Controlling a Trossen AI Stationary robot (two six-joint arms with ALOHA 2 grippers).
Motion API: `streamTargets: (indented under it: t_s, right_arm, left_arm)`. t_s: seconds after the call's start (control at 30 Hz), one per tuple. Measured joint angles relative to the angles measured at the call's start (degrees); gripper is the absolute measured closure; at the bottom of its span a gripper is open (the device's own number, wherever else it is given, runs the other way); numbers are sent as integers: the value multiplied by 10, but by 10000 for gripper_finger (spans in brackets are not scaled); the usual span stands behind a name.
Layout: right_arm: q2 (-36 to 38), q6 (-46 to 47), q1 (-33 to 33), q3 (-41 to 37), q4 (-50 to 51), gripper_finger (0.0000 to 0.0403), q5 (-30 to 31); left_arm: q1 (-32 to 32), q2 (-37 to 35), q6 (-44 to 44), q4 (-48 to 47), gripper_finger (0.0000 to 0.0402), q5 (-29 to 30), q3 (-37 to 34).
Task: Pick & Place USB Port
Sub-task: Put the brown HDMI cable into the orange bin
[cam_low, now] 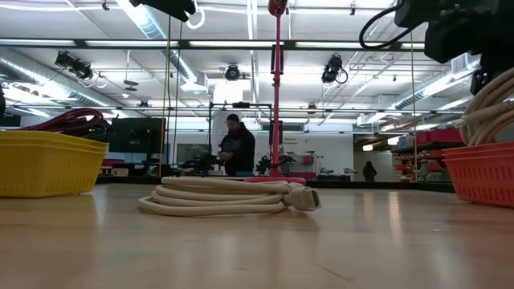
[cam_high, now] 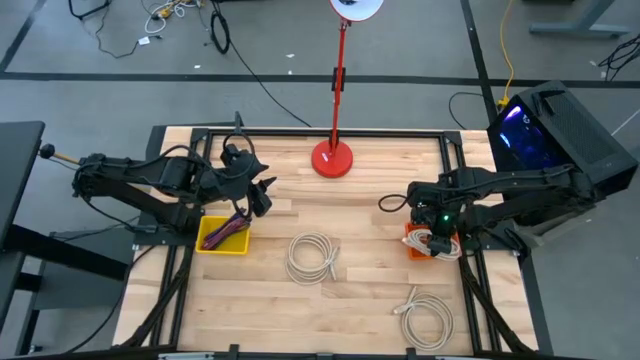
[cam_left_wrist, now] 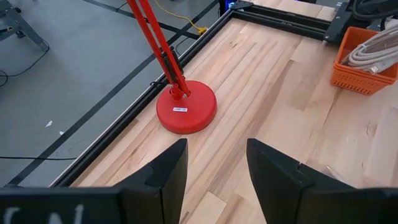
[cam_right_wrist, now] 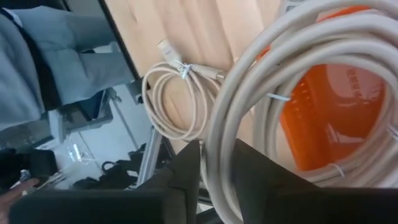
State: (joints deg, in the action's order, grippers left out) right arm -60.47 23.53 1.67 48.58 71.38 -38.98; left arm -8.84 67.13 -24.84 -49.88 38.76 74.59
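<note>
Three cream cable coils matter to you here: one in the right gripper (cam_high: 437, 240) over the orange basket (cam_high: 414, 246), one at mid-table (cam_high: 312, 256), and one near the front edge (cam_high: 426, 318).

In the right wrist view the fingers (cam_right_wrist: 186, 177) straddle a strand of the held coil (cam_right_wrist: 298, 68), with the basket directly beneath. The jaws look only narrowly parted, so you cannot tell whether they still pinch the cable or have just let go. The coil hangs half in the basket, loops draped over the rim, its plane roughly upright in the low view. Judged from that, the placing is nearly done and the next move is a clean release and a lift clear.

For the following pick, the front-edge coil lies at about 6 o'clock from the right gripper in the high view, and it is plainly nearer that arm than the left one. Its long axis runs roughly 11 to 5 o'clock, with the plug end (cam_high: 408, 300) pointing toward 11.

The mid-table coil sits at about 9 o'clock from the right gripper and 5 o'clock from the left gripper (cam_high: 262, 192), between the two arms. Its connector direction is hard to tell from above.

Your left gripper waits with fingers spread and empty, just beyond the yellow basket (cam_high: 222, 243) of dark cables, facing the red lamp base (cam_high: 331, 159).
</note>
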Motion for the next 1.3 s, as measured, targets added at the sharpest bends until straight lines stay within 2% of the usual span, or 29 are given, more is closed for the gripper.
streamTargets:
  t_s: [0.27, 0.93, 1.2, 1.3]
  right_arm:
    - [18, 22, 0, 0, -5, 320, 15]
    - [70, 80, 0, 0, -9, 255, 37]
    - [70, 80, 0, 0, -11, 248, 57]
    - [70, 98, 0, 0, -43, 247, 53]
  left_arm:
    - [0, 0, 0, 0, 230, 0, 0]
    - [0, 0, -1, 1, 230, 0, 0]
    - [0, 0, -1, 1, 230, 0, 0]
    - [0, 0, -1, 1, 230, 0, 0]
